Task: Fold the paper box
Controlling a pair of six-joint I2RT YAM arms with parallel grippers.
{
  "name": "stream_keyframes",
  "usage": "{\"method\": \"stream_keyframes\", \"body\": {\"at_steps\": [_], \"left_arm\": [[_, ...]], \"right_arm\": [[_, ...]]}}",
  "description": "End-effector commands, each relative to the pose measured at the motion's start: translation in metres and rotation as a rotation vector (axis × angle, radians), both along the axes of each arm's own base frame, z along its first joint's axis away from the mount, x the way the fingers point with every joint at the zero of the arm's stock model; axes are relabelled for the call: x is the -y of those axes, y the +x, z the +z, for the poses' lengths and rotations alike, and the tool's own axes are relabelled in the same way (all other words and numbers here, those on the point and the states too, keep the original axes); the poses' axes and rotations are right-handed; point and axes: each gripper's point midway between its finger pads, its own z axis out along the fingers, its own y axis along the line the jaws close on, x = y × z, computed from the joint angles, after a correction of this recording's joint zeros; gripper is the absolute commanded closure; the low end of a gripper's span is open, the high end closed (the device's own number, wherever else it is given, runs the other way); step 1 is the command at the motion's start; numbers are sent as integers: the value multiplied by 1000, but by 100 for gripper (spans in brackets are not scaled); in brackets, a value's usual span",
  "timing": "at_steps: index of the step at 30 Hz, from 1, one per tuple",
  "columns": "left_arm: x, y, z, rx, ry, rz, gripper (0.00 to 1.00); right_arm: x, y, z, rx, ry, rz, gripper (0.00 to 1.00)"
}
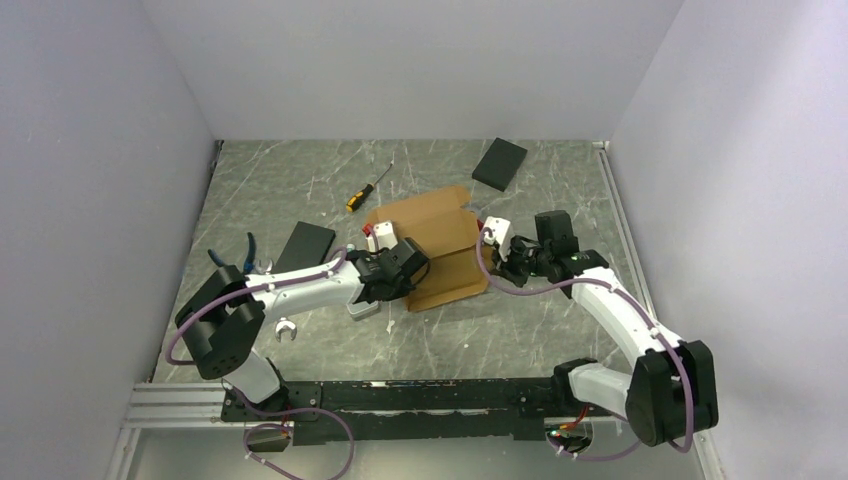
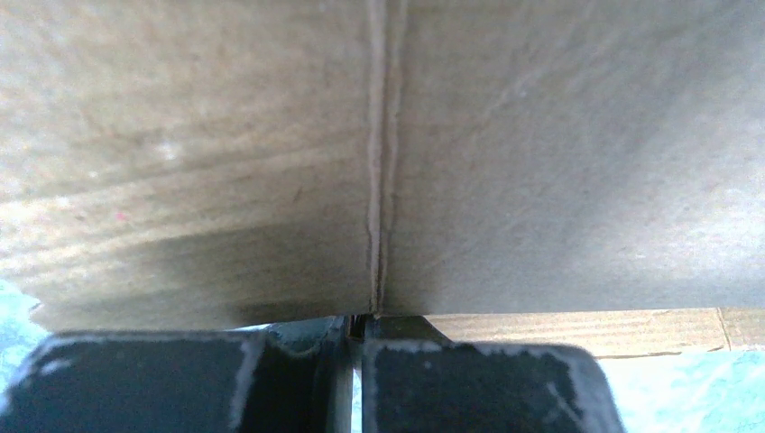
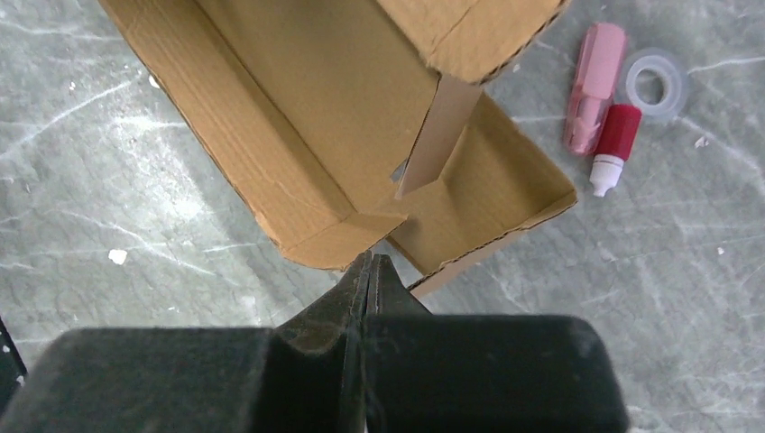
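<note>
**Half folded: walls up, flaps loose**

We judge the paper box (image 1: pixel 432 245) part-folded. It lies mid-table with some walls raised, but a corner tab stands loose and the big flap is not closed. Our left gripper (image 2: pixel 354 336), fingers nearly together, seems to pinch the cardboard at a crease on the box's left side. Our right gripper (image 3: pixel 368 271), pressed together and empty, sits just beside its right corner.
</note>
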Motion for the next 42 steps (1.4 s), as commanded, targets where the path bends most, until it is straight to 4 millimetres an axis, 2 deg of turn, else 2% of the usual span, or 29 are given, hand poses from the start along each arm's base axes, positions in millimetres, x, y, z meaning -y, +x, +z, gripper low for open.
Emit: {"method": "stream_keyframes", "body": {"at_steps": [1, 6, 14, 21, 24, 27, 29, 31, 32, 33, 35, 38, 42], "left_arm": [[-1, 7, 22, 63, -25, 27, 100], [-3, 6, 23, 69, -27, 29, 100], [1, 6, 22, 67, -46, 22, 100], [0, 6, 23, 71, -52, 29, 100], [-4, 5, 21, 68, -38, 41, 100], [-10, 4, 17, 68, -23, 52, 100], [-11, 4, 17, 72, -19, 53, 100], [-12, 5, 16, 73, -10, 53, 100], [-11, 5, 16, 72, -8, 52, 100], [-11, 5, 16, 71, -7, 52, 100], [-10, 6, 15, 70, -10, 52, 100], [-9, 5, 14, 68, -14, 52, 100], [-7, 6, 15, 70, -22, 51, 100]], "right_arm": [[5, 8, 3, 1, -53, 0, 100], [-1, 3, -4, -65, -43, 21, 100], [-41, -18, 2, -89, 94, 144, 100], [-39, -12, -4, -102, 52, 113, 100], [-33, -18, 15, -75, 61, 163, 100], [-27, -36, 50, -25, 143, 249, 100], [-21, -39, 69, 8, 200, 240, 99], [-12, -27, 82, 33, 255, 150, 91], [-5, -18, 84, -2, 291, 49, 84], [2, -2, 85, 22, 304, -32, 72], [16, 16, 75, 2, 302, -173, 59], [18, 25, 60, -58, 316, -253, 51], [10, 33, 41, -99, 284, -312, 43]]}}
